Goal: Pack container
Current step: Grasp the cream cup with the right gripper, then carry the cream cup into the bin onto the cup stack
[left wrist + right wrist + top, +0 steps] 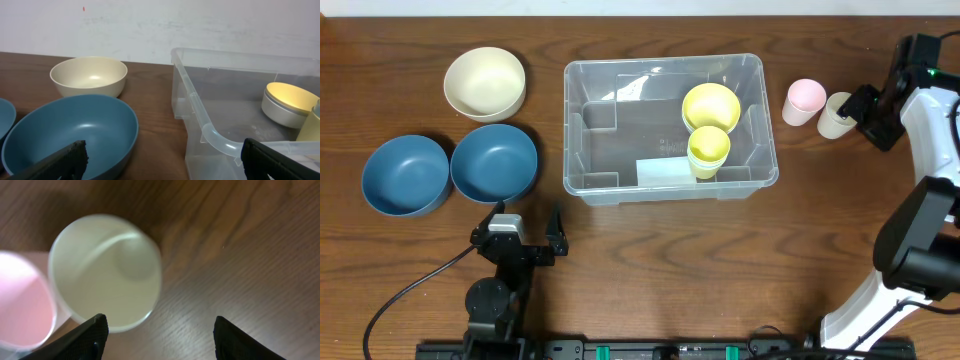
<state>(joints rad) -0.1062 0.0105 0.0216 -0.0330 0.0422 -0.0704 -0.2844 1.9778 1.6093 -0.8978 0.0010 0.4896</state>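
Container sits mid-table, long axis L–R, w/ a yellow bowl and yellow cup inside. R gripper is spread wide at the cream cup (pink cup just beside it), off the container's right end. I judge the R arm nearer; the cup sits off-centre, toward one finger. L gripper is spread too, near the blue bowls.

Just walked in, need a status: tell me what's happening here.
The clear container already holds a yellow bowl and yellow cup. The right gripper, open, is at the cream cup beside the pink cup, not gripping it. The left gripper sits open near two blue bowls; they and the cream bowl are outside.
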